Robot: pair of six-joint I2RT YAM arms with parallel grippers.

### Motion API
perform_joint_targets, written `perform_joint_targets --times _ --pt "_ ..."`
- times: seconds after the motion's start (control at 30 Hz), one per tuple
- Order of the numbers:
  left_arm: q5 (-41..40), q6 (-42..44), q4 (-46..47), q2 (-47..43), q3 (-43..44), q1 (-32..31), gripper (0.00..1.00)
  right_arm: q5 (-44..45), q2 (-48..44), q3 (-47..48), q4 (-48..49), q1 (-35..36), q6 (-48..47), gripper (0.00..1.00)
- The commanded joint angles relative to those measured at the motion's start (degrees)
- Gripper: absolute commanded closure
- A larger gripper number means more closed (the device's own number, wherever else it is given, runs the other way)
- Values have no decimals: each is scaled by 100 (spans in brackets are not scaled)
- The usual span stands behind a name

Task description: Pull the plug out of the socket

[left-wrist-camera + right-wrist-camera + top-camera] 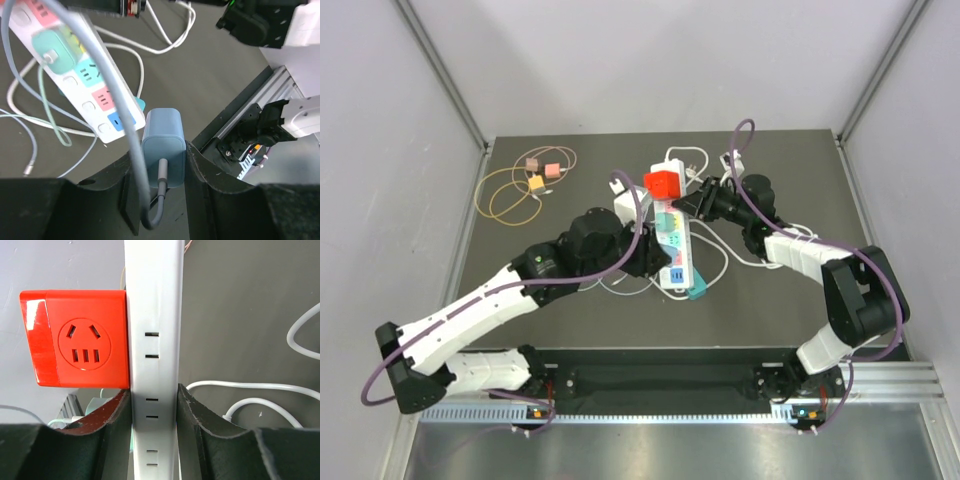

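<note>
Left claw [161, 161] pinches smooth blue boxy plug [162, 131]; right claw [152, 392] clamps glossy white socket strip [152, 300].

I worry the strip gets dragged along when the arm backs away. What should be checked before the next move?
1. Left end effector gripping the light blue square plastic charger plug: ok.
2. Right end effector clamping the long white plastic power strip: ok.
3. Blue plug out of its socket: ok, held apart from the strip.
4. Plug's grey cable clear of the strip: not ok, it crosses over it.
5. Red cube adapter seated flush on the strip: ok.
</note>
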Motion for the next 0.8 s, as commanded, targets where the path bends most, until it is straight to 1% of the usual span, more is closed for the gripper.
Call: perform_joint_targets --times 0.0,0.1,0.13,0.17,0.2,0.33,0.4,0.43,0.5,0.53,0.6,0.7,0.77 --pt "-167 299 -38 -467 852 7 100 -173 -105 124 927 -66 209 100" --pt "-772 606 -661 -582 1424 7 100 -199 -96 124 944 -84 244 100" --pt "-914 781 -793 -600 1801 7 100 -208 -96 124 953 -93 253 100" --pt "-1029 835 -1021 -608 1961 7 100 -217 -88 124 945 -102 262 100" --pt "-1125 870 -1058 -635 2215 7 100 -217 -87 124 953 -102 271 100" --pt "-1065 1002 -1111 -696 2744 7 100 -217 -96 124 953 -119 279 100" --pt "-1292 1081 -1259 -670 2972 7 100 -225 -87 124 962 -119 271 100" --pt "-1624 1264 -1339 -592 3252 7 100 -225 -87 124 962 -119 271 100" --pt "-1942 1459 -1462 -495 3682 -2 100 -225 -79 132 962 -119 271 100" --pt "-2161 1651 -1445 -407 3816 7 100 -225 -79 124 962 -119 271 100" --pt "-2295 1802 -1279 -336 4140 7 100 -225 -61 133 962 -119 271 100" --pt "-2462 2074 -403 -327 4378 7 100 -243 -35 141 971 -119 279 100" --pt "-2611 2189 -49 -336 4458 7 100 -252 -26 141 962 -119 280 100"
